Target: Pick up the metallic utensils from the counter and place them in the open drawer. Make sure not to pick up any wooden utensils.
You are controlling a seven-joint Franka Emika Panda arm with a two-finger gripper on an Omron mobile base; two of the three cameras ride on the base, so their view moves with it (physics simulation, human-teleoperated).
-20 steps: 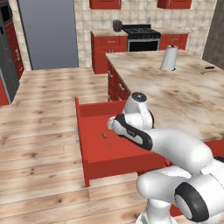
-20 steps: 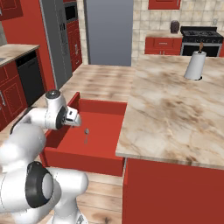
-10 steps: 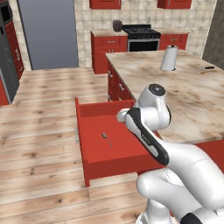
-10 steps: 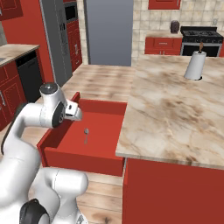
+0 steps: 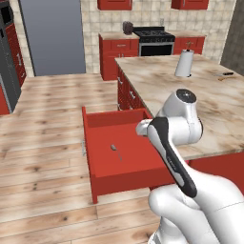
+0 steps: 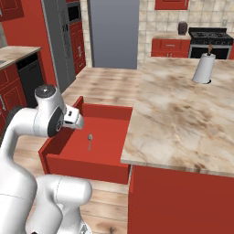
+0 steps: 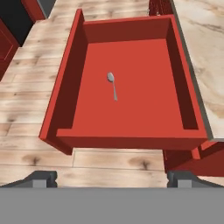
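- Metal spoon [image 7: 112, 85] lies flat on the floor of the open drawer [image 7: 65, 87], about mid-drawer, clear of all four walls; also seen in the left base view [image 5: 115, 149] and the right base view [image 6: 90, 140].
- Spoon's bowl points toward the drawer's far side wall in the hand view, handle toward the near side wall.
- Drawer [image 5: 97, 178] is pulled out from under the marbled tabletop [image 5: 214, 109]; nothing else lies in it.
- Fingers [image 7: 112, 178]: both tips spread wide near the bottom corners of the hand view, nothing held between them.
- Hand sits above the drawer's near side edge, looking down into it, not touching spoon or drawer.
- Far across the tabletop in the left base view: a small dark knife-like utensil [image 5: 227, 74] with a tan one [image 5: 222, 78] just beside it; too small to tell details.
- White paper towel roll [image 5: 184, 64] stands upright on the tabletop, well apart from the drawer; in the right base view too [image 6: 203, 68].
- Black stove [image 5: 153, 41] among red cabinets at the back wall.
- Grey fridge [image 6: 113, 34] beyond the wooden floor [image 5: 43, 119].
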